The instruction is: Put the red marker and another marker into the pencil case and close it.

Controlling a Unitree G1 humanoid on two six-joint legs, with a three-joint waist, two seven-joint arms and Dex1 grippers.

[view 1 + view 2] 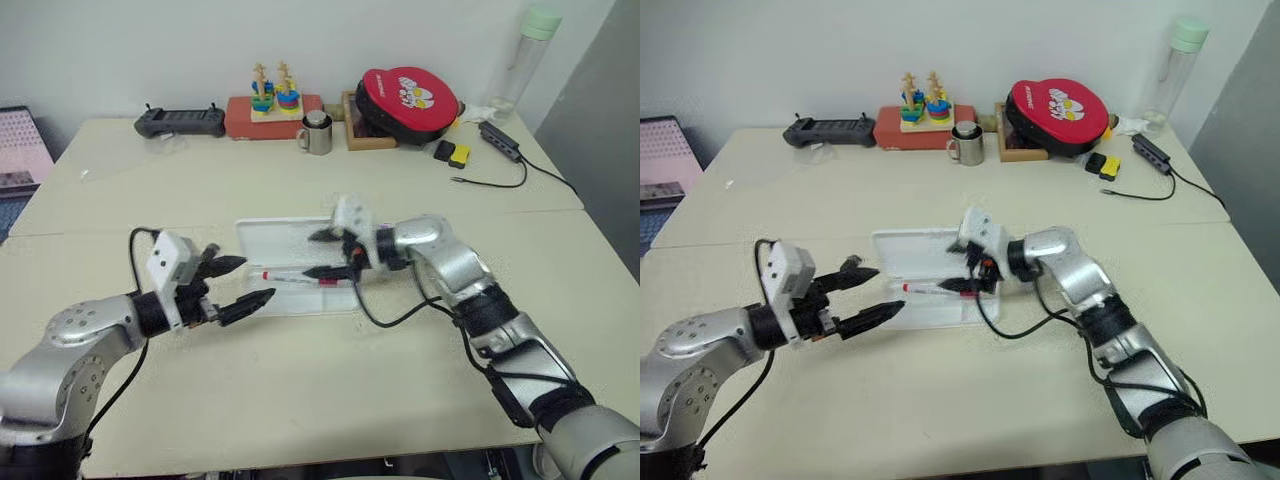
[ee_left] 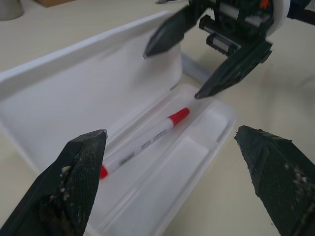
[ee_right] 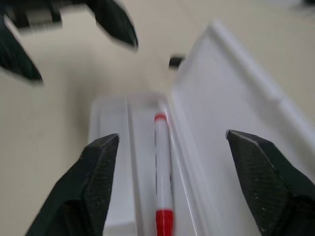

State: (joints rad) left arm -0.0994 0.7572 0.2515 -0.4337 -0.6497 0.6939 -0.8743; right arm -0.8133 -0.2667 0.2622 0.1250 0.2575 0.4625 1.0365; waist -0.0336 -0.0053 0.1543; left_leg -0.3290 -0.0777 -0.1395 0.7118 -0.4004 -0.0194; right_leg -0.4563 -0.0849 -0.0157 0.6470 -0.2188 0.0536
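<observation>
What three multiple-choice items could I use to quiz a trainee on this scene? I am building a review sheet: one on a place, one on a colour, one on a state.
1. Where does the red marker lie?
A. Inside the pencil case
B. Beside the metal mug
C. Between the left end effector's fingers

2. What colour is the red marker's barrel?
A. Black
B. White
C. Yellow

3. How does the pencil case's lid stand?
A. Shut flat
B. Taken off and lying apart
C. Open, still joined along the back edge

Key: 1 A, the marker rests in a long compartment of the case. 2 B, the barrel is white between a red cap and a red end. 3 C, the lid leans back behind the tray, while the right end effector hangs open over it.
</observation>
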